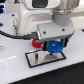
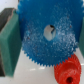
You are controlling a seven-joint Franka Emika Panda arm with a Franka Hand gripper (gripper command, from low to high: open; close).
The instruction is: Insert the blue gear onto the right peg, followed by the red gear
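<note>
Pincer (image 1: 53, 44) clamped on the blue gear (image 1: 54, 48) above the grey plate (image 1: 37, 60); red gear (image 2: 67, 70) alongside; no lettering legible.

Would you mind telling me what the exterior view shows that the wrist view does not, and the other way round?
Only the exterior view shows the grey plate with its black rim on the white table, the arm's white body, and the gripper above the plate. Only the wrist view shows the central hole of the blue gear and its fine teeth close up, filling most of the picture. Both show the blue gear and the red gear. A peg can be made out only in the exterior view.
</note>
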